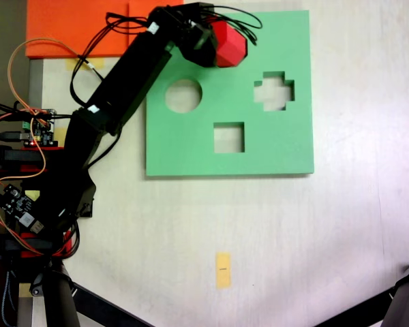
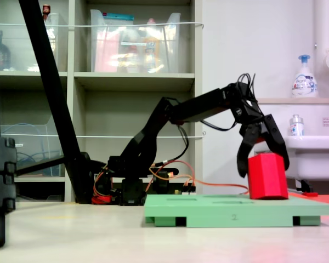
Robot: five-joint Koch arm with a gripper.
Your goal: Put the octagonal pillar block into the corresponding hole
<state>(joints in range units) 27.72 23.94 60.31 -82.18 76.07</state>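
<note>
The red octagonal pillar block (image 1: 233, 46) (image 2: 267, 178) stands upright near the far edge of the green foam board (image 1: 286, 146) (image 2: 219, 211), its bottom about level with the board's top. My gripper (image 1: 221, 42) (image 2: 263, 167) reaches down over it, one finger on each side of the block, shut on it. The board shows a round cutout (image 1: 183, 95), a cross-shaped cutout (image 1: 273, 90) and a square cutout (image 1: 228, 137). The eight-sided hole is hidden beneath the block and gripper.
An orange foam sheet (image 1: 75, 27) lies beside the board's far corner. Circuit boards and loose wires (image 1: 37, 129) sit by the arm's base. A yellow tape mark (image 1: 223, 270) is on the table in front of the board. Black tripod legs (image 1: 402, 303) cross the near corners.
</note>
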